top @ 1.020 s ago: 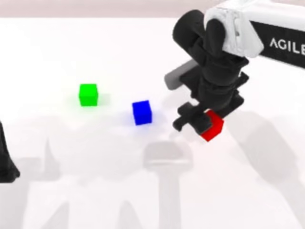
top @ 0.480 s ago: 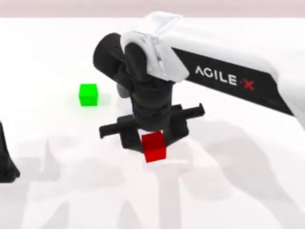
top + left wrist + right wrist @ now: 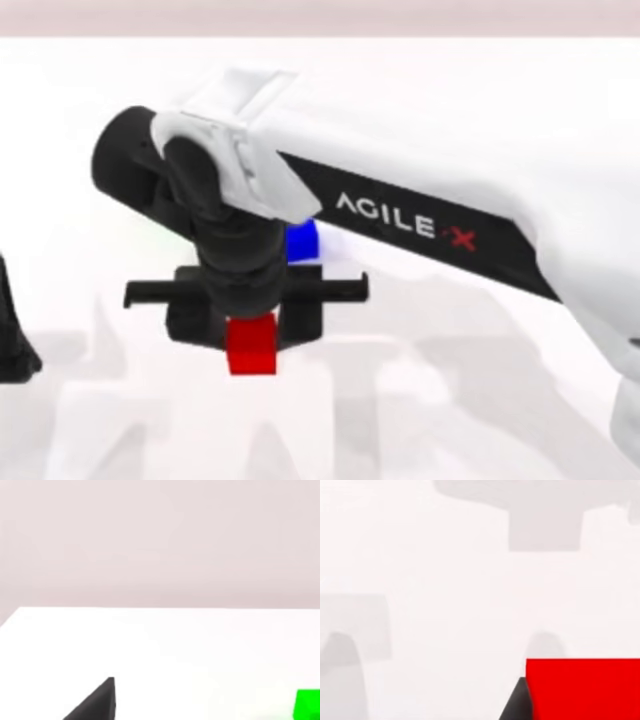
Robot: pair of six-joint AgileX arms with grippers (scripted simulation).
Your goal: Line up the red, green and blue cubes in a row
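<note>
1. The left arm's black pincer (image 3: pixel 12 340) sits parked at nine o'clock on the white tabletop (image 3: pixel 480 420); whether it is open, I cannot tell.
2. The small bright green cube (image 3: pixel 307 704) shows only in the left wrist view.
3. The right arm's black pincer (image 3: pixel 250 335) grips the small bright red cube (image 3: pixel 251 344) near six o'clock.
4. The small bright blue cube (image 3: pixel 301 240) peeks out beside the arm, toward centre.
5. Best lower the red cube squarely, level with the others, before releasing.

A rendered simulation, not a real room: a bare white tabletop (image 3: pixel 480 60) meets a flat pinkish backdrop (image 3: pixel 160 540), with flat-coloured cubes such as the red cube (image 3: pixel 251 345) and soft arm shadows cast on the surface.
</note>
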